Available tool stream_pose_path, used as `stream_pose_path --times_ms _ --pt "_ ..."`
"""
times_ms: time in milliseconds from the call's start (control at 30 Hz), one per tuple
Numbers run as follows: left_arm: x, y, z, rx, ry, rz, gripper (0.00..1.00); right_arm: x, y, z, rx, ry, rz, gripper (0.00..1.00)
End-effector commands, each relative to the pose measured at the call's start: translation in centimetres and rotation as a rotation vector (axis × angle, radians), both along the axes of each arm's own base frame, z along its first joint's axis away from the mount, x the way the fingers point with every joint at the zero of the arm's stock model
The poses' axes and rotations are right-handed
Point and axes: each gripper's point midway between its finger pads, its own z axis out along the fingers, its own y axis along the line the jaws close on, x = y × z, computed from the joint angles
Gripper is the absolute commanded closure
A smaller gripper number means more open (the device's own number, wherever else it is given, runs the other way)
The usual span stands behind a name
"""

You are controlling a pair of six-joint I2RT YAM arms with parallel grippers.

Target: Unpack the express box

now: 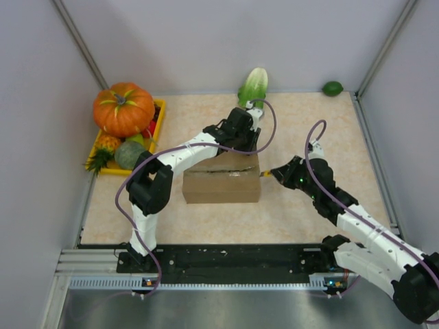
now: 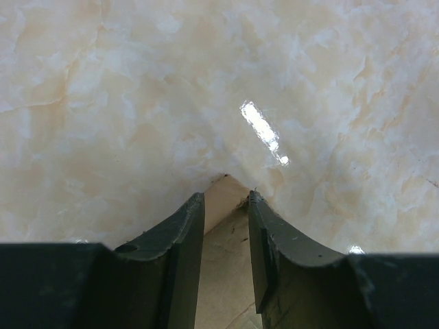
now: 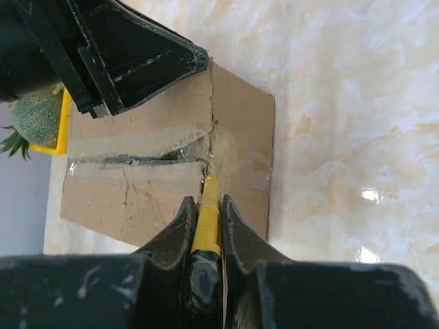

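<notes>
Express box mid-table, long axis and taped seam run L–R. R gripper, just right of box, pinches yellow box cutter, tip at seam's right end; seam already slit. L gripper part-spread, resting on box's far edge, apparently pinching nothing.

The express box is plain brown cardboard, its centre seam banded with glossy clear tape; the cutter is bright yellow; my right gripper is black, scuffed with pale flecks; my left gripper is dull black too; the table is cream marble veined in beige; at the far left, the ribbed pumpkin is orange, the tray yellow, the melon grey-green; at the far edge, the cabbage is green and white, the lime bright green; my cables are purple.
</notes>
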Motion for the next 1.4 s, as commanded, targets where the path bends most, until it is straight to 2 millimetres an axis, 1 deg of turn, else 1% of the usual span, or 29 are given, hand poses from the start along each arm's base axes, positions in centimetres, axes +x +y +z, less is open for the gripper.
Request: stream_pose_path --times_ms 0,33,67,133,200,233,300,333,533,667,733,800,833,967,1000,1033,1067,1133,1367 --pt "-1.0 6.9 -7.1 0.298 0.115 0.08 0.64 -1.5 0.3 -0.8 -0.025 0.065 0.048 1.0" --pt "-1.1 6.8 -7.0 0.296 0.114 0.073 0.65 -1.1 0.2 -0.1 -0.023 0.049 0.029 1.0" --pt "-1.1 6.8 -6.9 0.295 0.113 0.073 0.64 -0.9 0.2 0.2 -0.021 0.043 0.025 1.0" --pt "-1.2 6.7 -6.7 0.289 0.106 0.064 0.64 0.1 -0.4 1.2 -0.027 0.015 -0.029 1.0" --pt "-1.3 6.7 -6.5 0.287 0.104 0.061 0.64 0.6 -0.6 1.6 -0.029 0.005 -0.057 1.0" --pt "-1.3 6.6 -6.5 0.283 0.102 0.056 0.64 1.1 -0.8 2.2 -0.024 -0.012 -0.078 1.0" --pt "-1.4 6.5 -6.4 0.281 0.099 0.051 0.64 1.7 -0.9 2.4 -0.024 -0.016 -0.101 1.0" --pt "-1.3 6.5 -6.4 0.28 0.098 0.052 0.64 2.1 -1.0 2.9 -0.017 -0.03 -0.117 1.0" --pt "-1.5 6.4 -6.1 0.272 0.093 0.046 0.64 3.6 -0.9 4.1 0.001 -0.066 -0.147 1.0" --pt "-1.5 6.2 -5.4 0.262 0.083 0.043 0.64 4.5 -0.5 4.9 0.017 -0.095 -0.141 1.0" --pt "-1.6 6.2 -5.3 0.258 0.08 0.039 0.64 4.8 -0.4 5.1 0.018 -0.101 -0.14 1.0" --pt "-1.7 6.0 -4.8 0.247 0.075 0.033 0.64 4.9 -0.2 4.7 0.007 -0.093 -0.133 1.0" --pt "-1.7 6.0 -4.6 0.241 0.074 0.029 0.64 5.2 -0.1 5.3 0.018 -0.116 -0.134 1.0" --pt "-1.7 5.5 -3.8 0.212 0.063 0.019 0.64 5.8 0.3 5.4 0.014 -0.141 -0.118 1.0" --pt "-1.7 5.5 -3.7 0.211 0.062 0.019 0.64 6.1 0.3 5.1 0.003 -0.139 -0.118 1.0" --pt "-1.7 5.5 -3.6 0.209 0.059 0.019 0.63 6.4 0.5 5.5 0.008 -0.155 -0.112 1.0" --pt "-2.0 5.1 -3.5 0.19 0.07 0.0 0.63 6.5 0.5 5.5 0.011 -0.159 -0.111 1.0" --pt "-2.1 5.0 -3.3 0.183 0.069 -0.004 0.63 7.1 0.7 5.5 0.016 -0.166 -0.103 1.0" --pt "-2.1 4.7 -3.0 0.172 0.066 -0.016 0.63 7.7 1.6 5.2 0.039 -0.175 -0.068 1.0"
